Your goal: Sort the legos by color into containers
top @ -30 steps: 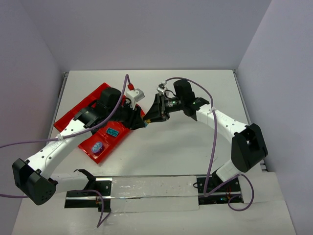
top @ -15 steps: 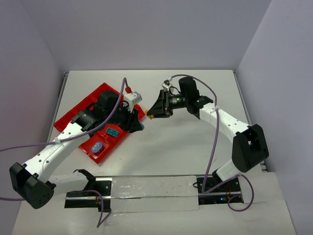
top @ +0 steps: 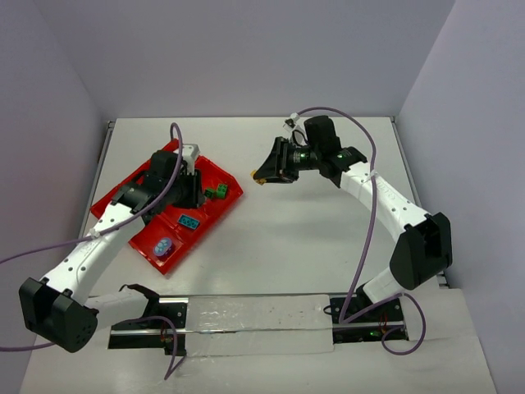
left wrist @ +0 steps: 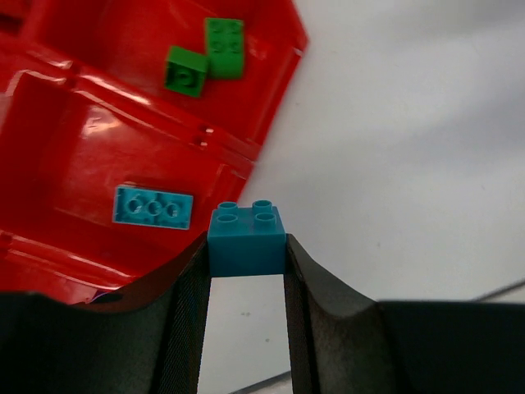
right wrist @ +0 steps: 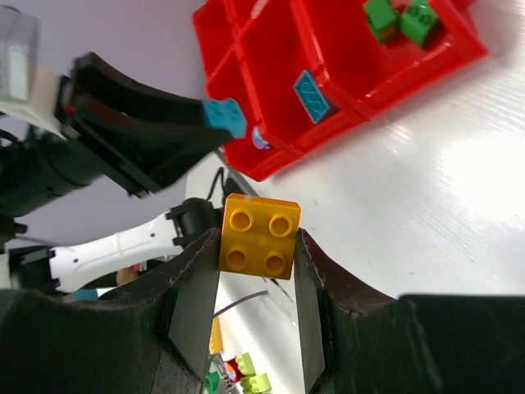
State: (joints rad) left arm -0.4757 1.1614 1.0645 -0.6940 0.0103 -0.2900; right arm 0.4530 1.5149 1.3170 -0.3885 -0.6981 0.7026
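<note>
My left gripper (top: 197, 195) is shut on a teal brick (left wrist: 246, 238) and holds it above the right edge of the red tray (top: 123, 185). In the left wrist view (left wrist: 246, 250) the brick sits pinched at the fingertips, studs up. My right gripper (top: 256, 175) is shut on a yellow brick (right wrist: 258, 235) and holds it in the air to the right of the tray. Two green bricks (top: 220, 193) lie in the tray's far right compartment. A flat teal plate (top: 190, 222) lies in the compartment nearer to me. The teal brick also shows in the right wrist view (right wrist: 225, 117).
A bluish-purple piece (top: 164, 245) lies in the tray's nearest compartment. White table (top: 312, 238) stretches between the tray and the right arm. A rail with a translucent sheet (top: 246, 316) runs along the near edge. Walls close the left, back and right sides.
The two grippers were close together at the tray's right corner and have drawn apart. The left moved back left over the tray with the teal brick. The right moved away right with the yellow one.
</note>
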